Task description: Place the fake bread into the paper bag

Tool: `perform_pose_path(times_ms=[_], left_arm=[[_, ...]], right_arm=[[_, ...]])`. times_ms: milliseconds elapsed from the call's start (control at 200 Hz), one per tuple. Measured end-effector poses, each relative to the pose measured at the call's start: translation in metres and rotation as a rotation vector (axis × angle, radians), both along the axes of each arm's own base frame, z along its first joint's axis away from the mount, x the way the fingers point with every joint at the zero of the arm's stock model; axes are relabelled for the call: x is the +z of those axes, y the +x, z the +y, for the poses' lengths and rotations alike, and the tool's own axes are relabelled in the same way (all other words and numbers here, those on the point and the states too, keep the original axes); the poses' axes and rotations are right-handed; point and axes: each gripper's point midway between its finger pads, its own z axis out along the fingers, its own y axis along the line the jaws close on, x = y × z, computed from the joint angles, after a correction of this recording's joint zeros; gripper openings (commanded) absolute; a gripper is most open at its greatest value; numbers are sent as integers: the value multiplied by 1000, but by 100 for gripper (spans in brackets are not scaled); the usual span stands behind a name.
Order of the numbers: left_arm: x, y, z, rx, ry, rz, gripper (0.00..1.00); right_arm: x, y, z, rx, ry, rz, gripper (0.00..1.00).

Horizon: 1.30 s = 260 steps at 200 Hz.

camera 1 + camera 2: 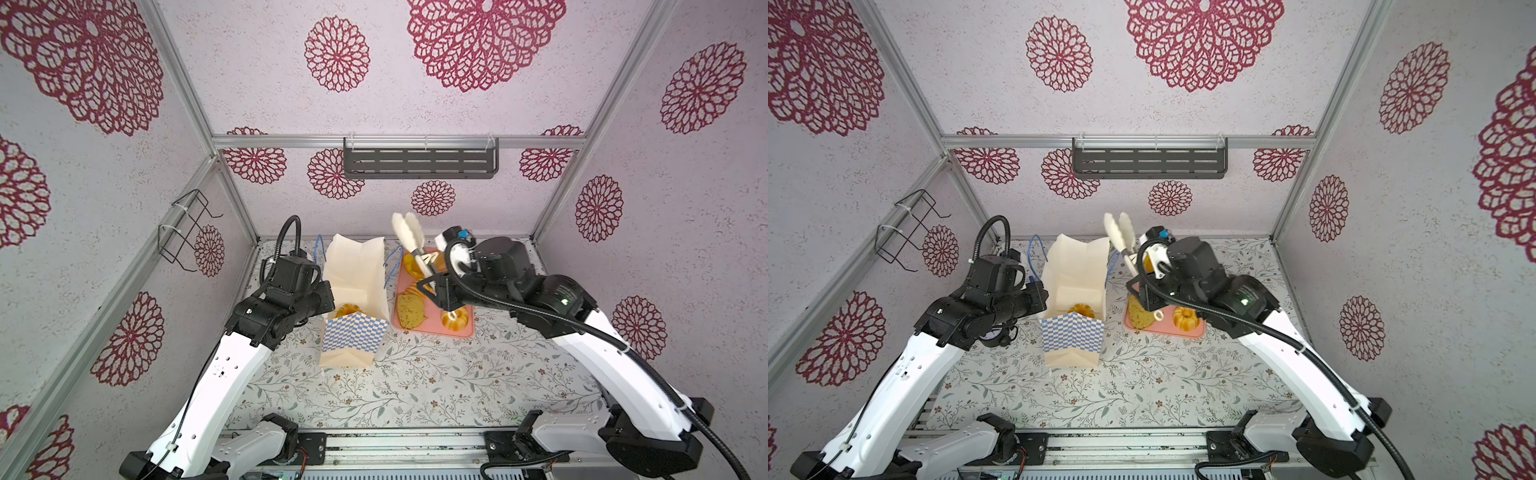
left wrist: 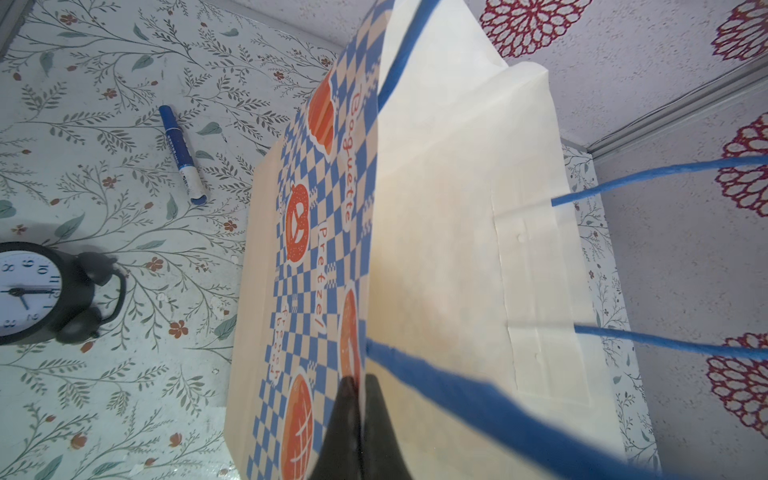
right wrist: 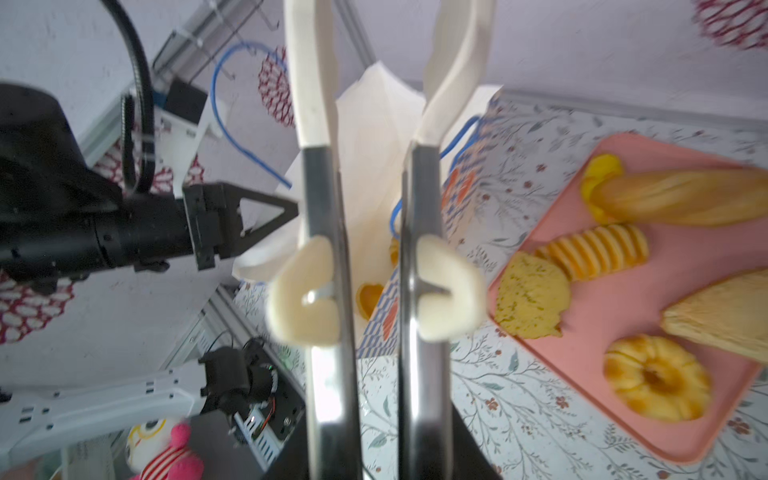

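Pinching the rim of the tall cream, blue-checkered paper bag (image 1: 353, 332), the left gripper (image 2: 359, 384) has its black jaws pressed together on the paper; one golden ridged toy bun (image 1: 348, 309) lies deep inside, half hidden by the bag's wall. The right gripper (image 1: 434, 286) clasps steel tongs (image 3: 324, 199) with cream tips, raised and empty, its grip barely visible; the other golden-yellow fake breads (image 3: 598, 249) lie blurred on the pink plastic tray (image 3: 623, 324) beside the bag, two cut off at the frame edge.
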Motion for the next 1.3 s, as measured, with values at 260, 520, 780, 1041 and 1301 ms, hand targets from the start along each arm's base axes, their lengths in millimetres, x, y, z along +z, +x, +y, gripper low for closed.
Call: perform_pose_path(times_ms=[260, 520, 780, 1041, 1301], left_arm=[[0, 0, 0, 0, 0, 0, 0], [0, 0, 0, -1, -1, 0, 0], [0, 0, -1, -2, -2, 1, 0], [0, 0, 0, -2, -2, 0, 0], [1, -1, 0, -2, -3, -1, 0]], right_arm=[[-42, 32, -75, -257, -36, 75, 33], [-163, 23, -70, -185, -182, 401, 33], [-225, -6, -56, -69, -201, 614, 38], [-244, -11, -50, -15, -205, 648, 44], [-266, -14, -51, 3, -244, 693, 47]])
